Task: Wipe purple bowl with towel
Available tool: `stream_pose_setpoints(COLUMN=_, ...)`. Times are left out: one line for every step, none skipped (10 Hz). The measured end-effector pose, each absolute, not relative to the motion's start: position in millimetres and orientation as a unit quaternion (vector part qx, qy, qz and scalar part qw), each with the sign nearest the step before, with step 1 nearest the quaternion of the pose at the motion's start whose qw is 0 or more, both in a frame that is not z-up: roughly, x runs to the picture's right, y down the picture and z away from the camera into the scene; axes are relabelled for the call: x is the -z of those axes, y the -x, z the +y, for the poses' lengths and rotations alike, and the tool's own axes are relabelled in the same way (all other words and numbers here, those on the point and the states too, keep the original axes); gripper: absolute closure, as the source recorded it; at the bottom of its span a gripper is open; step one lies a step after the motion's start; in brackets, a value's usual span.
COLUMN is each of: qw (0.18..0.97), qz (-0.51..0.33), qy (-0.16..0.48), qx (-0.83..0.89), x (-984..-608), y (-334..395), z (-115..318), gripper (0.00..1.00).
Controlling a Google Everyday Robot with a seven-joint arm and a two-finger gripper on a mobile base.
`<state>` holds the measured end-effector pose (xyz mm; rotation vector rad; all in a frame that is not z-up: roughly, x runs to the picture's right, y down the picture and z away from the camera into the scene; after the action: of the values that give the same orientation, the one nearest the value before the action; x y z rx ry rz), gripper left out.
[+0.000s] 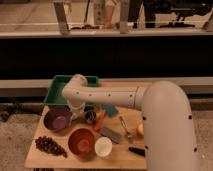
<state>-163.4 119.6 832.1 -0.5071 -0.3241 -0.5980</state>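
The purple bowl sits on the left of the wooden table. My white arm reaches in from the right and bends down at the green tray. My gripper hangs at the bowl's right rim, low over the table. A teal cloth-like piece, maybe the towel, lies just under the arm to the right. I cannot tell whether the gripper holds anything.
A green tray stands behind the bowl. An orange bowl, a white cup and grapes sit at the front. A metal can, a carrot, a grey block and utensils lie mid-table.
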Motion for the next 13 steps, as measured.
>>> stream_pose_setpoints(qw=0.913, qz=-0.152, qy=0.240, qx=0.293, x=-827, y=163, z=114, gripper=0.97)
stream_pose_setpoints(qw=0.915, qz=-0.146, qy=0.232, qx=0.296, x=-821, y=161, z=107, gripper=0.97)
stream_pose_setpoints(qw=0.917, qz=-0.137, qy=0.227, qx=0.297, x=-815, y=157, z=100, gripper=0.97)
stream_pose_setpoints(qw=0.919, qz=-0.132, qy=0.223, qx=0.297, x=-812, y=154, z=96, gripper=0.97)
stream_pose_setpoints(qw=0.923, qz=-0.121, qy=0.217, qx=0.295, x=-804, y=149, z=86, gripper=0.97)
stream_pose_setpoints(qw=0.925, qz=-0.117, qy=0.212, qx=0.293, x=-800, y=146, z=81, gripper=0.97)
stream_pose_setpoints(qw=0.927, qz=-0.112, qy=0.207, qx=0.290, x=-795, y=142, z=76, gripper=0.97)
stream_pose_setpoints(qw=0.931, qz=-0.114, qy=0.196, qx=0.287, x=-788, y=140, z=70, gripper=0.97)
stream_pose_setpoints(qw=0.933, qz=-0.124, qy=0.184, qx=0.284, x=-784, y=142, z=66, gripper=0.97)
stream_pose_setpoints(qw=0.933, qz=-0.137, qy=0.173, qx=0.285, x=-779, y=148, z=62, gripper=0.97)
stream_pose_setpoints(qw=0.932, qz=-0.149, qy=0.163, qx=0.288, x=-774, y=156, z=60, gripper=0.97)
stream_pose_setpoints(qw=0.930, qz=-0.160, qy=0.151, qx=0.294, x=-766, y=167, z=55, gripper=0.97)
stream_pose_setpoints(qw=0.928, qz=-0.167, qy=0.142, qx=0.302, x=-758, y=179, z=50, gripper=0.97)
